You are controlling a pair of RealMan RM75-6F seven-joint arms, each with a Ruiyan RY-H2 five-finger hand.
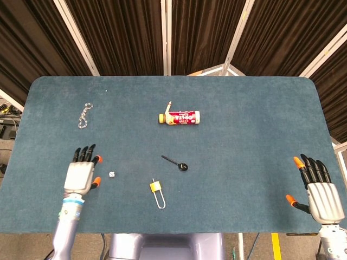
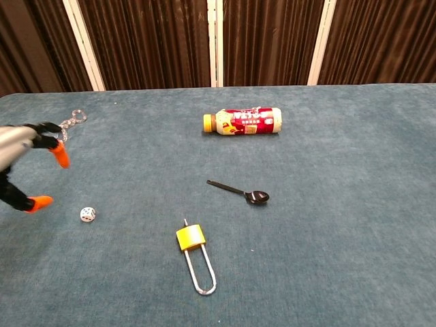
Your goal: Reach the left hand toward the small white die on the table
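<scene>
Left hand is spread, holding nothing - die sits just at its 3 o'clock. Tiny, light, hard, probably skittish - pinch opposite faces.

The worktop is a wide surface with rounded far corners, covered in dark teal fabric. A small white die lies near the front edge, left of centre. A yellow padlock lies just right of it, closer to the front edge. A black spoon lies about mid-worktop. A bottle lies on its side toward the far edge. A clear chain lies toward the far left corner.
</scene>
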